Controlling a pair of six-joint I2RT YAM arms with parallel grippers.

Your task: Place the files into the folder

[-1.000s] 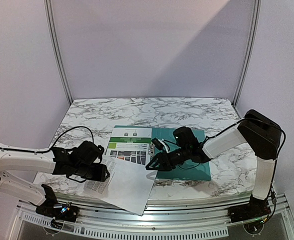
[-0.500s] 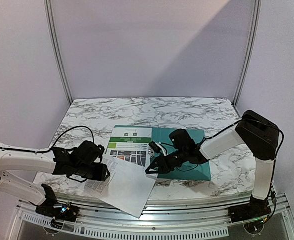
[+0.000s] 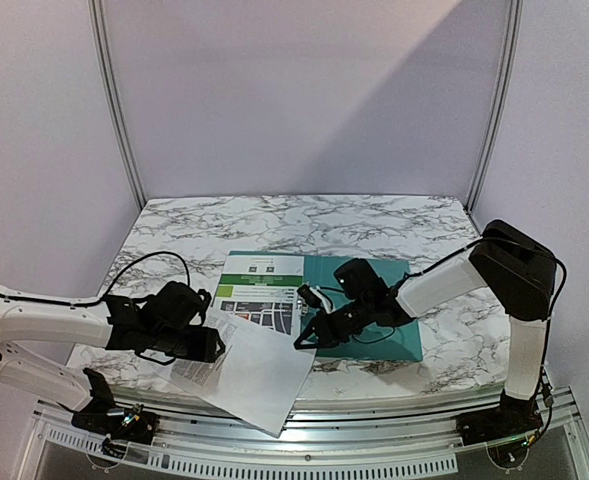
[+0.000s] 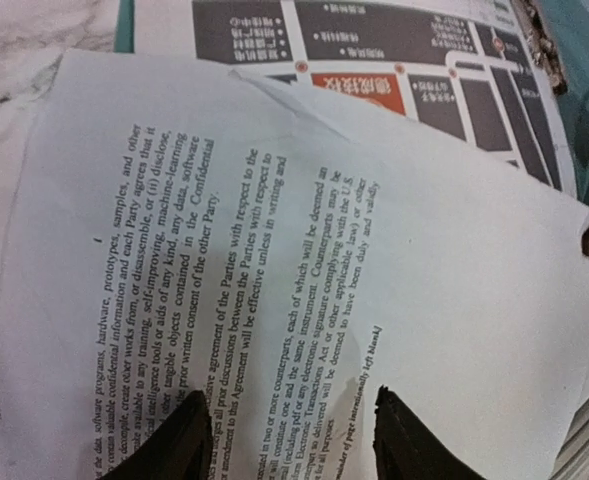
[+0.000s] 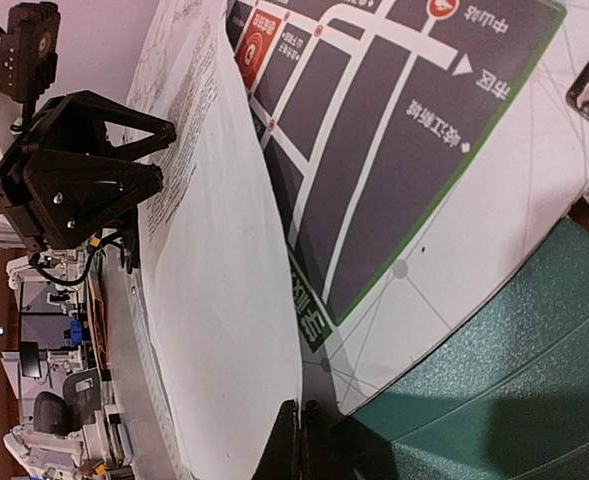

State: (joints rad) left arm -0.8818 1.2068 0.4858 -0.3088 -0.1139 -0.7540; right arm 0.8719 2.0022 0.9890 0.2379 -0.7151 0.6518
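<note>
Top external view is showing the right claw [image 3: 304, 339] pinching the white sheet [image 3: 259, 372] by its right corner and the left claw [image 3: 210, 349] gaping over its left edge, near the counter's [image 3: 274, 215] near edge, so dragging it rightward over the green map sheet [image 3: 259, 288] onto the folder [image 3: 399, 338] is looking like the next move.

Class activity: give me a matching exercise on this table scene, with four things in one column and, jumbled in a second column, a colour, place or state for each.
Column 1
1. text sheet
2. map sheet
3. folder
4. left claw

Column 2
A. teal-green
B. open, fingers apart
C. green header, lying on the folder
D. white, overhanging the near edge of the table

Pairs: 1-D, 2-C, 3-A, 4-B
</note>
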